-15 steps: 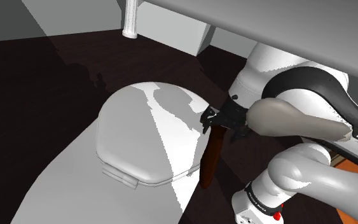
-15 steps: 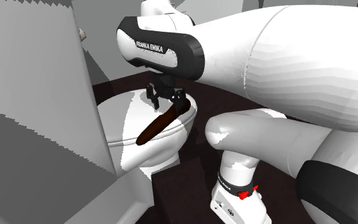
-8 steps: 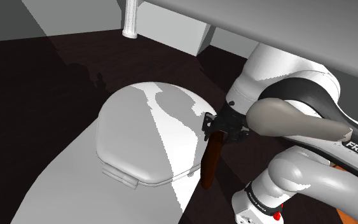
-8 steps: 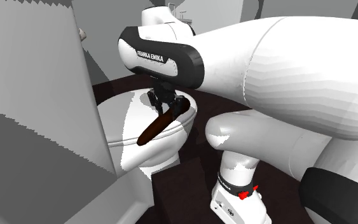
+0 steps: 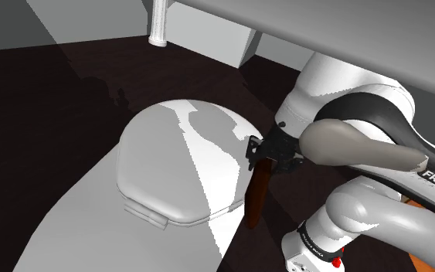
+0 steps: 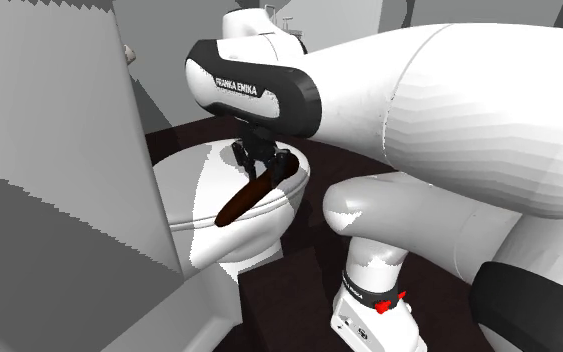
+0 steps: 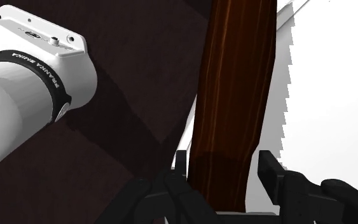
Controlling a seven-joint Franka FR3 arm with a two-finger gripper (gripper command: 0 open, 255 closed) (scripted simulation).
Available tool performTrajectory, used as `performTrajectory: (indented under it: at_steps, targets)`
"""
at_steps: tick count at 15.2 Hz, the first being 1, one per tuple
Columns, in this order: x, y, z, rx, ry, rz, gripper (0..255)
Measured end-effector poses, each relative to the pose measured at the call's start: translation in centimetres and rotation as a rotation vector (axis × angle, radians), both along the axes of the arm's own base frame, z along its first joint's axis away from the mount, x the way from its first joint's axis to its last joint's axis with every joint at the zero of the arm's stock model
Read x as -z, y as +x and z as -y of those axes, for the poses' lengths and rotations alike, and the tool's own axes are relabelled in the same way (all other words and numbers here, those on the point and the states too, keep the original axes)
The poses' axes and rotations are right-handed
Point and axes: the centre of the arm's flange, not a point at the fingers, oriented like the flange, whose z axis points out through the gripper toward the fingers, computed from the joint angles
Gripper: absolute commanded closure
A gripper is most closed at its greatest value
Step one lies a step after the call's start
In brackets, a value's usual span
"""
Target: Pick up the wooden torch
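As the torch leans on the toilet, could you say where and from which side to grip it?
Probably the upper end of the torch, where the claw sits, coming from above across the shaft: it is a slim slanted rod, and lower down it hugs the toilet, leaving little room.

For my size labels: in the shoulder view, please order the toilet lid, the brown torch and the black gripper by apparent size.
Largest: toilet lid.
Then torch and gripper, about alike, unranked; the arm partly hides the gripper.
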Motion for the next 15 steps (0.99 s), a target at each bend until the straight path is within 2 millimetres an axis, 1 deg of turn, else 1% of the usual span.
performTrajectory:
  at_steps: [15]
  targets:
    - [-7.4,0.1,-0.1,0.0,0.0,-0.001,255]
